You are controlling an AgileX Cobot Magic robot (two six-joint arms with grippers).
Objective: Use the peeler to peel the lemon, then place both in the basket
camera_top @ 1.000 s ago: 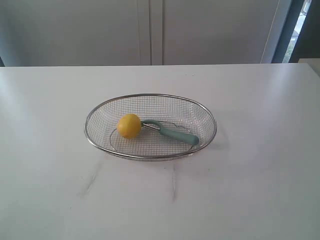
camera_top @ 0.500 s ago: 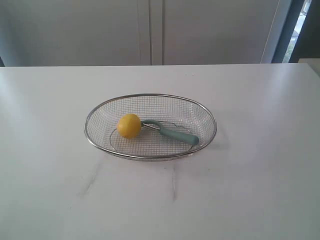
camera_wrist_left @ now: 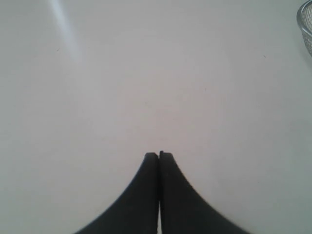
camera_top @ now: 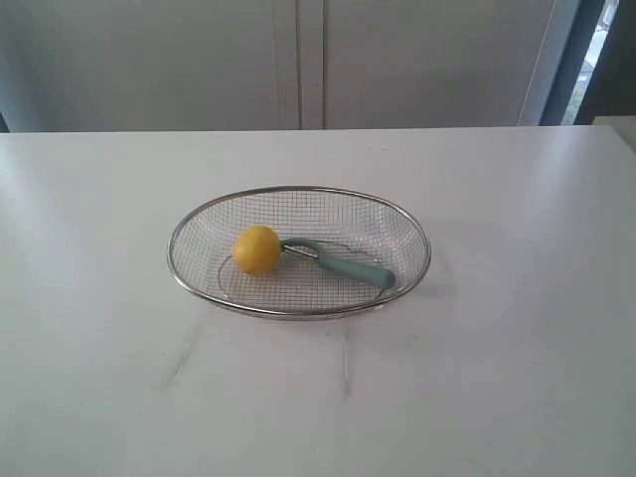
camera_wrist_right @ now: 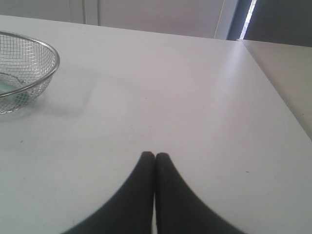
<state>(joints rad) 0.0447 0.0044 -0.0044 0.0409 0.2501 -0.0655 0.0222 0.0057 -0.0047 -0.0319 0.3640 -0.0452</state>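
Exterior view: lemon [camera_top: 257, 249] and peeler [camera_top: 343, 263] inside basket [camera_top: 298, 188] on table [camera_top: 99, 348] | left tool [camera_wrist_left: 159, 155] fully closed, empty | right tool [camera_wrist_right: 155, 156] fully closed, empty

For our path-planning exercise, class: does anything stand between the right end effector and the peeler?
Only the basket's own wall. Bare table lies between the shut right end effector and the basket. The peeler lies inside, handle toward that side, with the lemon at its head, on the far side.
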